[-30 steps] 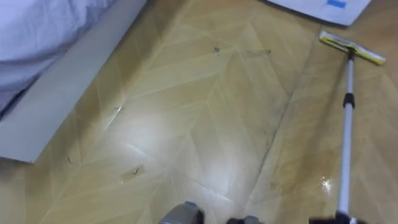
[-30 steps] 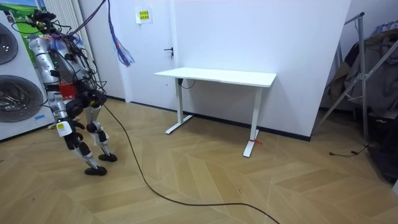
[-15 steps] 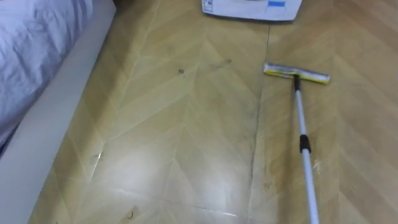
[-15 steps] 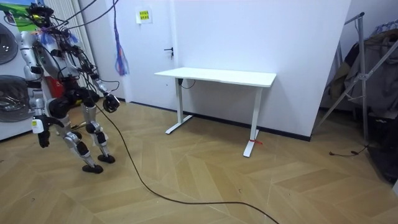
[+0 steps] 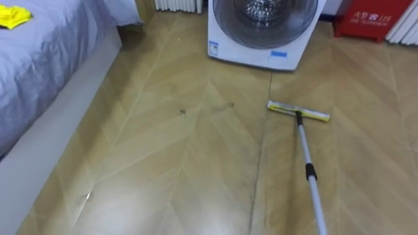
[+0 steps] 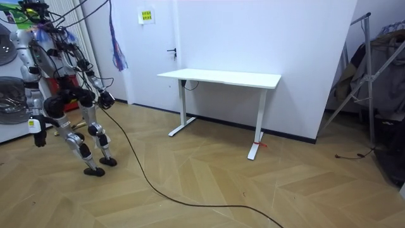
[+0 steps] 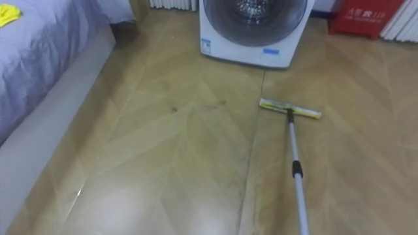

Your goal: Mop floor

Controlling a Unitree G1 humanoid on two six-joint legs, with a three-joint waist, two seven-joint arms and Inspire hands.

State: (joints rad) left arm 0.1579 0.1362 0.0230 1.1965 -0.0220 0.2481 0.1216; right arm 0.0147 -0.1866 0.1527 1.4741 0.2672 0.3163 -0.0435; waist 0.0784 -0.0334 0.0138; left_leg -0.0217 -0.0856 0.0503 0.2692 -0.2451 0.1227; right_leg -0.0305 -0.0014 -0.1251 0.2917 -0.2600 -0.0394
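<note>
A mop lies on the wooden floor ahead of me and to my right. Its flat yellow-and-white head (image 5: pixel 298 112) rests just in front of a washing machine. The silver handle (image 5: pixel 311 173) with a dark collar runs from the head toward me and out at the bottom edge, so what holds its near end is hidden. In the room view I stand facing the washing machines at the room view's left. One hand (image 6: pixel 36 123) hangs low before them. My other hand (image 6: pixel 106 98) is held out toward the room view's right. I cannot tell which hand is which.
The white front-loading washing machine (image 5: pixel 264 29) stands straight ahead, with a red box (image 5: pixel 369 19) to its right. A bed (image 5: pixel 46 59) with a grey sheet and a yellow cloth (image 5: pixel 13 14) runs along my left. Dark specks (image 5: pixel 183 111) dot the floor. A white desk (image 6: pixel 220 78) stands across the room.
I have risen from a bent-over stance to nearly upright, and the eye view has swung up from the floor to the washing machine. My hands have left its bottom edge.
</note>
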